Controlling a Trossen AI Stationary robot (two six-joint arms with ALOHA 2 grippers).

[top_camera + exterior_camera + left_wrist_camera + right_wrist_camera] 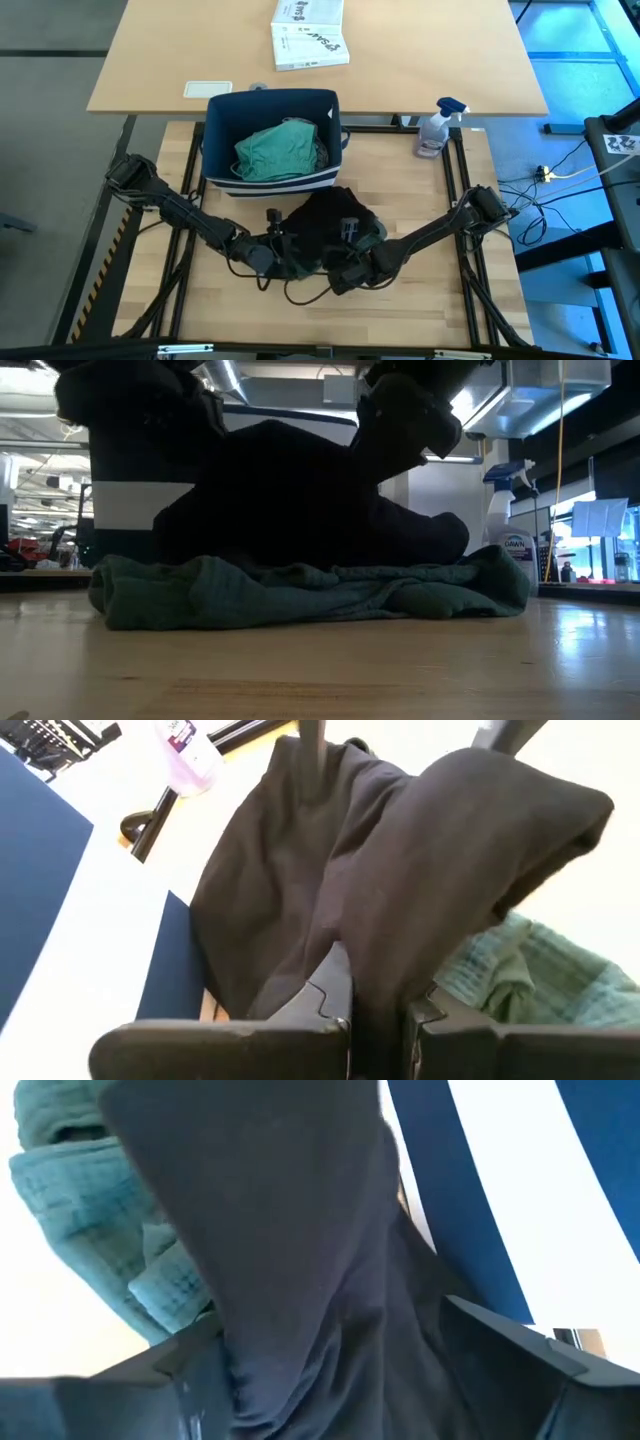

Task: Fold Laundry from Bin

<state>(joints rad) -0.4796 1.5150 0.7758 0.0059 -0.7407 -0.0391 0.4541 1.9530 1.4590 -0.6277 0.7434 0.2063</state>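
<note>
We see the black T-shirt [328, 222] bunched in a heap mid-bench [430, 290], just in front of the bin [272, 140] — it lies on top of a teal piece [300, 592] that spreads flat on the wood under it in the low view. Left end effector [283, 250] sits at the heap's front-left edge, clenched on a fold of the black T-shirt; left wrist view shows the dark cloth pinched between its fingers [335, 995]. Right end effector [350, 262] is at the heap's front-right edge, jaws spread wide w/ black cloth draped between them, not pinched — released as far as we can tell. Its fingers [505, 1335] stand apart either side of the fabric. Bin is upright at the rear of the bench, w/ a teal piece [280, 152] crumpled inside. Spray bottle [437, 128] stands to the right of the bin, well apart from the heap. White printed box [308, 32] and a small white card [207, 89] lie on the far bench behind.
</note>
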